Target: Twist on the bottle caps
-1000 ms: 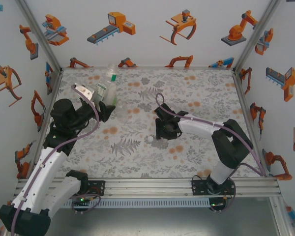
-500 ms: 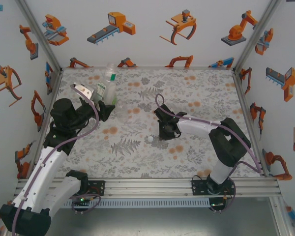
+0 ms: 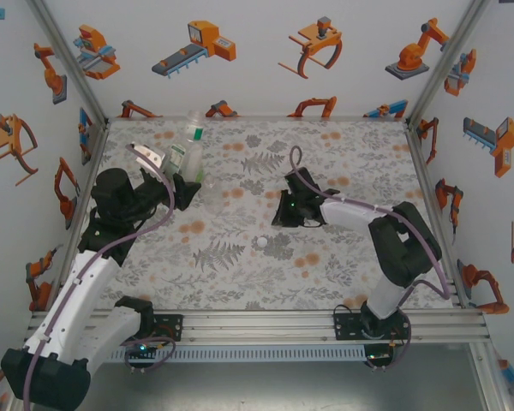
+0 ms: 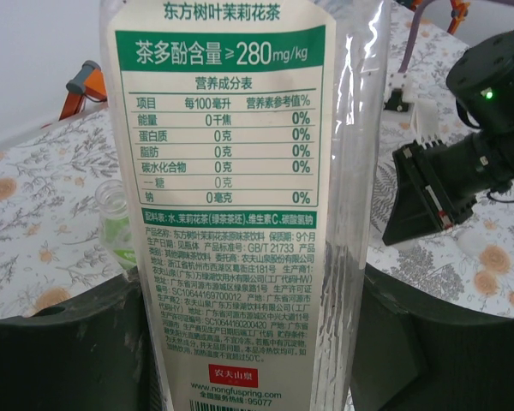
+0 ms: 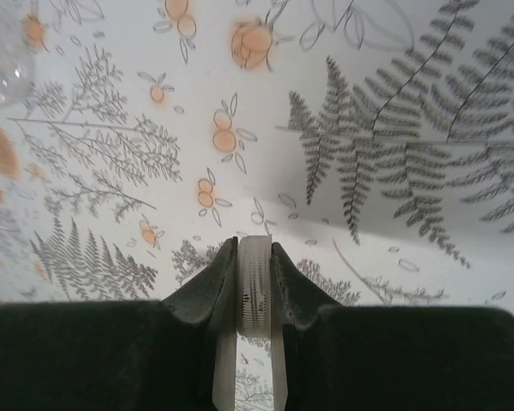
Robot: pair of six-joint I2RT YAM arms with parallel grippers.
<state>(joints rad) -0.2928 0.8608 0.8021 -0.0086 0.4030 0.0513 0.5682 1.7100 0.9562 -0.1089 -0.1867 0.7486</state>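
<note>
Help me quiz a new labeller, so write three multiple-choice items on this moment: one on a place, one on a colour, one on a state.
1. The loose cap lies: A at the far left corner; B near the middle of the table; C at the far right corner.
2. The labelled bottle has label bands of: A red; B blue; C green.
3. The right gripper is: A shut on a white cap; B wide open; C shut on a bottle.
Answers: 1 B, the top view shows it lying about midway across the table. 2 C, the left wrist view shows green bands. 3 A, the right wrist view shows the ribbed cap pinched in it.
</note>
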